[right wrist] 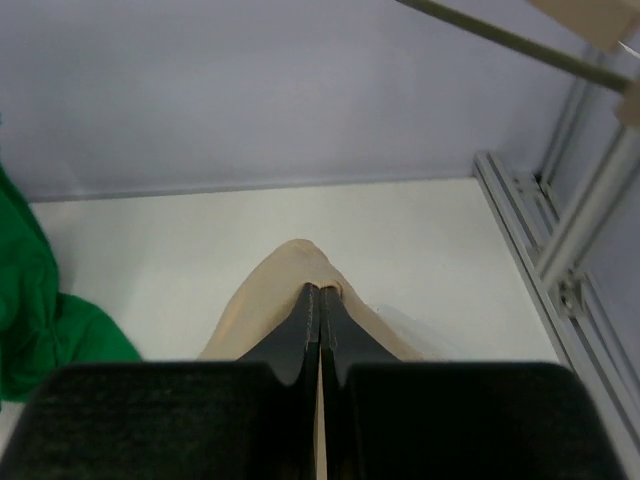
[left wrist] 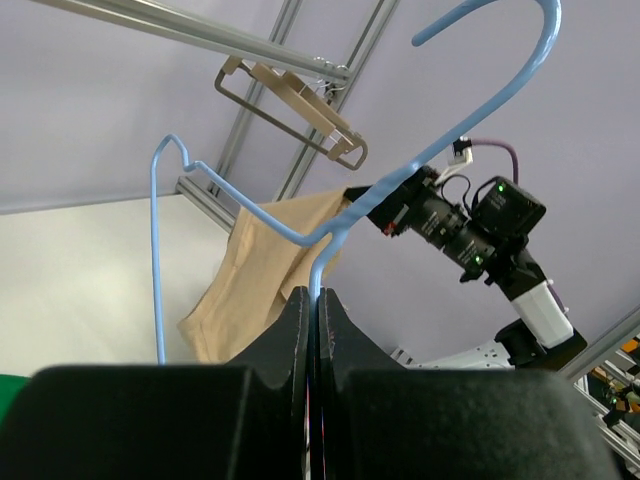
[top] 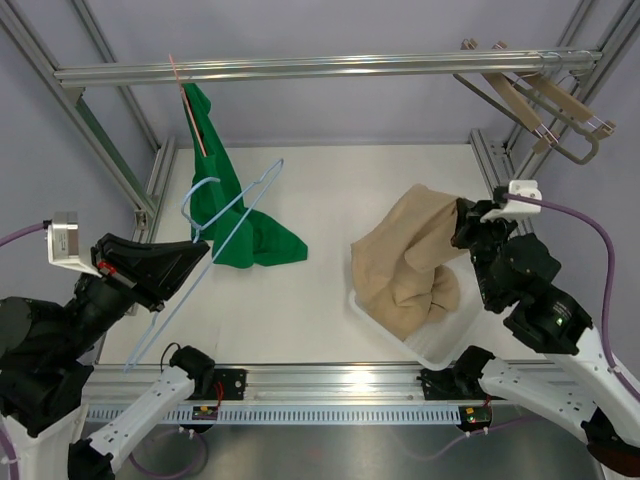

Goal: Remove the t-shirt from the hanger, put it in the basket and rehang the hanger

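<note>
My left gripper (top: 205, 250) (left wrist: 317, 295) is shut on the wire of a light blue hanger (top: 172, 306) (left wrist: 156, 270), which stands bare and tilted over the left of the table. A tan t-shirt (top: 405, 265) (left wrist: 260, 260) (right wrist: 265, 300) hangs apart from the hanger, on the right. My right gripper (top: 463, 220) (right wrist: 320, 290) is shut on the t-shirt's upper edge. The cloth's lower folds rest in a white tray (top: 432, 352).
A green t-shirt (top: 235, 225) (right wrist: 30, 300) hangs on a pink hanger (top: 190, 110) from the overhead rail (top: 320, 68), its hem pooled on the table. Wooden hangers (top: 540, 100) (left wrist: 290, 100) hang at the rail's right end. Frame posts flank both sides.
</note>
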Robot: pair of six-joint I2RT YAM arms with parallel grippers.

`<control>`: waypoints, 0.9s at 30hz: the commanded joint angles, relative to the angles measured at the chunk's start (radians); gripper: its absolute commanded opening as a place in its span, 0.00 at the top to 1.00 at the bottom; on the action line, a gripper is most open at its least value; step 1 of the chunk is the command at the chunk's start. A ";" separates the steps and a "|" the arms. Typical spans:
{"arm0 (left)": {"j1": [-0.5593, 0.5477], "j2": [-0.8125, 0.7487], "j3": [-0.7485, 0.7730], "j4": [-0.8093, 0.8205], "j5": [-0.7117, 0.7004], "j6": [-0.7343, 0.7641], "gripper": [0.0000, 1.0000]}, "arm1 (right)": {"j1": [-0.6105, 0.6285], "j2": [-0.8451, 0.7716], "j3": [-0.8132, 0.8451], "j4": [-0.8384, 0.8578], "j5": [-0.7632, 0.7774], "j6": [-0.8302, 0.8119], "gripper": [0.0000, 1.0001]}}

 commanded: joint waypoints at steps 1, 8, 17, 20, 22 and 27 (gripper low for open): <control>0.003 0.051 0.002 0.061 0.036 0.006 1.00 | -0.007 -0.082 -0.093 -0.056 0.261 0.196 1.00; 0.001 0.129 -0.004 0.112 0.021 0.009 1.00 | -0.007 -0.055 -0.147 -0.332 0.202 0.511 1.00; 0.003 0.266 -0.055 0.211 -0.056 0.006 1.00 | -0.006 0.096 -0.422 -0.260 -0.008 0.874 0.93; 0.003 0.321 -0.053 0.260 -0.056 -0.009 1.00 | -0.006 0.059 -0.419 -0.314 0.001 0.899 0.73; 0.003 0.382 -0.042 0.309 -0.071 -0.006 1.00 | -0.007 -0.019 -0.408 -0.331 -0.032 0.859 0.39; 0.003 0.583 0.072 0.368 -0.106 -0.009 1.00 | -0.004 -0.229 -0.338 -0.375 -0.134 0.764 0.11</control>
